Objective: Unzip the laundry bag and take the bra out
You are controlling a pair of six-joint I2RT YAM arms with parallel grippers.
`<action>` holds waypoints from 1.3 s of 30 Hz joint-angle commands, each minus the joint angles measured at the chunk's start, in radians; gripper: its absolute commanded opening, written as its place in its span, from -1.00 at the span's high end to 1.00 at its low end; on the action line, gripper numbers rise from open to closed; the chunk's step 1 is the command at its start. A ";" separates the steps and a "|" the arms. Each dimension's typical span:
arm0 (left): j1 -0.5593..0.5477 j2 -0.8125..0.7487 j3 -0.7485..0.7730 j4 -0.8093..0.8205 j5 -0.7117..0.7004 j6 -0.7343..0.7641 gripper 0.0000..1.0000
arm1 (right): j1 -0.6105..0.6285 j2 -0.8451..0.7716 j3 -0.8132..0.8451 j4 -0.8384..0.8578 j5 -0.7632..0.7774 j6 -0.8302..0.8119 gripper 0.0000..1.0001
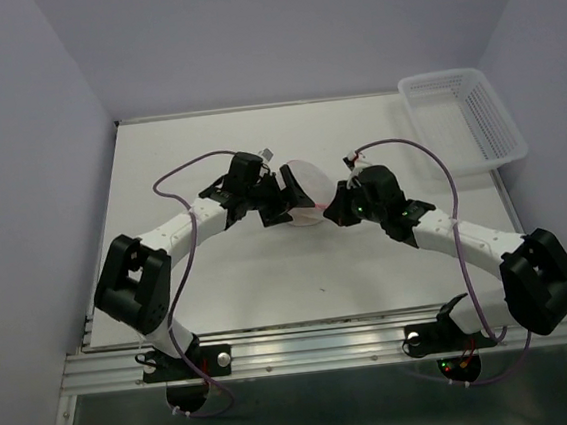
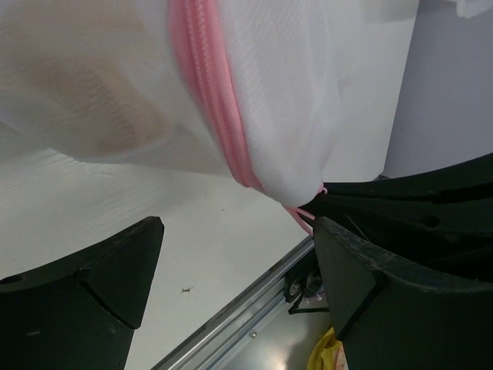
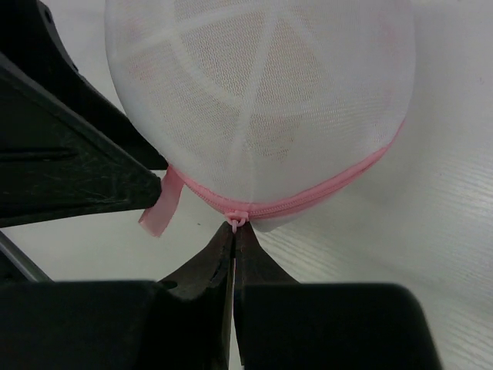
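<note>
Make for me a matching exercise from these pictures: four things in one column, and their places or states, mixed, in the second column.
Things:
1. laundry bag
2. left gripper
3. right gripper
4. white basket

Places or states:
A. shut on the zipper pull
B. at the far right corner of the table
C. jaws open
D. white mesh, between the two grippers

Pairs: 1-D; 2-C; 3-A; 4-B

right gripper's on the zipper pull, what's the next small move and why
Probably close the left gripper on the laundry bag beside the pink zipper. Its jaws stand open, gripping nothing, while the right gripper is shut on the zipper pull; pulling would likely drag the unbraced bag.
</note>
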 commanded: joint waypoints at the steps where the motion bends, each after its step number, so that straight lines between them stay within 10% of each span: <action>1: -0.028 0.045 0.085 0.069 -0.003 -0.035 -0.80 | 0.011 -0.020 0.045 0.007 -0.023 -0.006 0.99; 12: -0.065 0.125 0.138 0.118 0.014 -0.077 -0.43 | 0.060 -0.011 0.056 0.018 -0.009 -0.049 0.99; 19: -0.068 0.131 0.129 0.121 0.046 -0.084 1.00 | 0.060 0.008 0.071 -0.022 0.072 -0.045 0.99; 39: 0.049 0.073 0.220 -0.034 0.103 0.334 1.00 | -0.030 0.084 0.103 -0.269 0.199 -0.192 0.99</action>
